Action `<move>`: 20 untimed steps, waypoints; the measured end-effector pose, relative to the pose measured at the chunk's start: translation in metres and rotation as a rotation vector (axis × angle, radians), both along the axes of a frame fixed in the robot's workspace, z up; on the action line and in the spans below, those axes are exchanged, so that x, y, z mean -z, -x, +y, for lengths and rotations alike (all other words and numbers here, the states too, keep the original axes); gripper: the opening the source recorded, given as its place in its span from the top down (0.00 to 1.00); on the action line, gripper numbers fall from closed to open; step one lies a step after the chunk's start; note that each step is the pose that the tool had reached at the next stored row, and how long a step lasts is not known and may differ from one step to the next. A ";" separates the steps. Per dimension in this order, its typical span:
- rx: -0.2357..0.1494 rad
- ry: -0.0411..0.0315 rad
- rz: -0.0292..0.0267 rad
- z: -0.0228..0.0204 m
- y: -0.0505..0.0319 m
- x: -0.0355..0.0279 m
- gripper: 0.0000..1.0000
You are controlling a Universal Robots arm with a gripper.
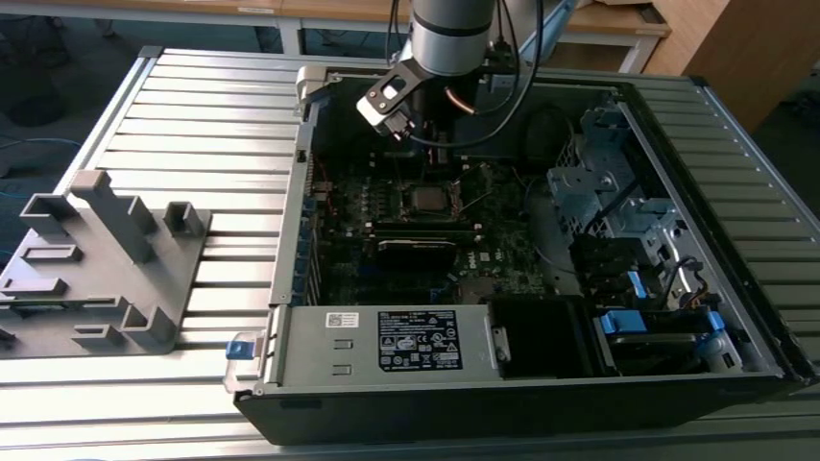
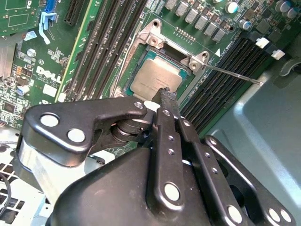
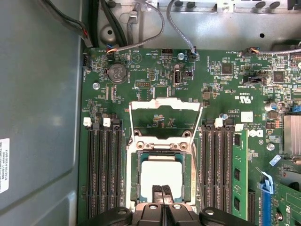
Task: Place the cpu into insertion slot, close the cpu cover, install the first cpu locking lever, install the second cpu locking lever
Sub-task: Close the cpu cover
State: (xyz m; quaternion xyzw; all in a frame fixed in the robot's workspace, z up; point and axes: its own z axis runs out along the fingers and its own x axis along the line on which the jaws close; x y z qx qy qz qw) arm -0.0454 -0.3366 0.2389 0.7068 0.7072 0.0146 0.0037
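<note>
The cpu (image 3: 161,172) lies flat in the insertion slot (image 3: 133,176), its silver-grey top (image 2: 155,77) facing up. The cpu cover (image 3: 164,104) stands swung open on its hinge, and the board shows through its centre window. My gripper (image 3: 162,189) is shut with nothing between its fingers, and its tips (image 2: 165,92) are at the chip's near edge. Whether they touch it I cannot tell. A thin locking lever (image 2: 235,74) sticks out raised beside the socket. In the exterior view the gripper (image 1: 433,158) hangs just behind the socket (image 1: 427,200) inside the open computer case.
Memory slots (image 3: 101,169) flank the socket on both sides, one holding a green module (image 3: 237,174). Cables (image 3: 174,23) run along the case wall behind the board. Drive cages (image 1: 602,182) and a power supply (image 1: 384,341) fill the case's other parts. A grey fixture (image 1: 103,259) stands outside on the slatted table.
</note>
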 end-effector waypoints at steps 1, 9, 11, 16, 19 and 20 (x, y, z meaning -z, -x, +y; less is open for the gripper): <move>0.000 -0.0002 -0.0001 0.0000 0.0000 0.0000 0.89; 0.000 0.0004 0.0003 -0.0001 0.0000 -0.0018 0.89; 0.000 0.0000 0.0000 0.0000 0.0000 -0.0021 0.89; 0.000 0.0004 0.0003 0.0000 0.0000 -0.0033 0.89; 0.000 0.0002 0.0002 0.0000 0.0000 -0.0042 0.89; 0.000 0.0002 0.0001 0.0000 0.0000 -0.0046 0.89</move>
